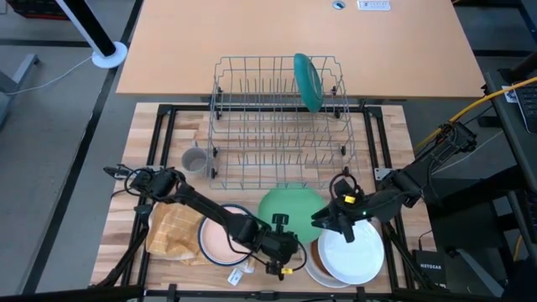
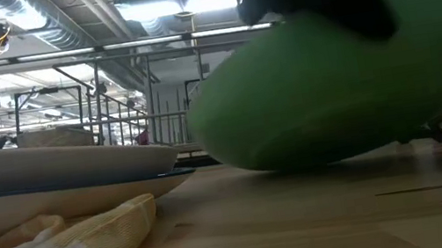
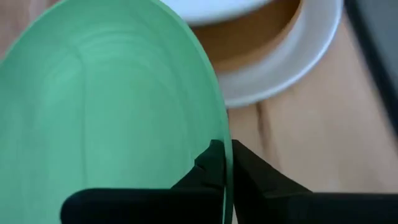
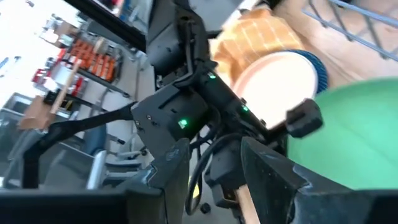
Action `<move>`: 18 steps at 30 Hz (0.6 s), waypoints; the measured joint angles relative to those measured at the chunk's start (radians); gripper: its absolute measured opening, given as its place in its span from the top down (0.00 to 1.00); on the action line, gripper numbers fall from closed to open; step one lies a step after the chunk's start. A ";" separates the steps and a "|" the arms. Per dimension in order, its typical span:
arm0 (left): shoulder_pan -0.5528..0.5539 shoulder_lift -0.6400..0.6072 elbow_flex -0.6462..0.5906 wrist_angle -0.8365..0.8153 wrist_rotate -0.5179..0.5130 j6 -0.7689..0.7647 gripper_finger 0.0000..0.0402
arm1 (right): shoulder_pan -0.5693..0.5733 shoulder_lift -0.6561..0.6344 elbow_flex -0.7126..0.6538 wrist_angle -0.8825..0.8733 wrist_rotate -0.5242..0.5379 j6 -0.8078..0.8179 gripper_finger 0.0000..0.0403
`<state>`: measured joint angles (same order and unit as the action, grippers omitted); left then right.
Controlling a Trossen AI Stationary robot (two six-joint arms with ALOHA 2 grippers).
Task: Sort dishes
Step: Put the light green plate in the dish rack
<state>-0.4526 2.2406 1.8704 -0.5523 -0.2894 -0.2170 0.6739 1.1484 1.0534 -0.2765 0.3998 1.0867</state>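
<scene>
1. Two hands flank the round green plate (image 1: 289,210) near the table's front edge.
2. Left hand (image 3: 225,163) is clenched on its near rim.
3. Right hand (image 1: 329,220), released, waits beside its right rim; the rack lies behind.

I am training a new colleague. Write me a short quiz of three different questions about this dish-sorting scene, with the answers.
1. True or false: the left gripper is shut on the rim of the green plate.
2. Multiple choice: which dish already stands in the wire rack? A) a brown bowl B) the teal plate C) a white bowl
3. Fill in: the grey mug stands on the table beside the ____.

Key: 1 true; 2 B; 3 wire rack. The right gripper is open next to the green plate, holding nothing.
</scene>
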 joint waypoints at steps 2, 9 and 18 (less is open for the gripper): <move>0.000 0.000 0.029 -0.015 0.005 -0.003 0.99 | 0.000 -0.002 0.000 0.035 0.000 -0.025 0.62; 0.000 0.000 0.118 -0.095 0.038 -0.059 0.99 | 0.000 -0.002 0.000 0.137 -0.002 -0.103 0.62; 0.001 0.000 0.194 -0.151 0.132 -0.081 1.00 | 0.000 -0.085 0.000 0.176 -0.014 -0.201 0.62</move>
<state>-0.4515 2.2406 2.0643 -0.7029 -0.1573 -0.2976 0.6739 1.0638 1.0534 -0.1009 0.3859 0.8861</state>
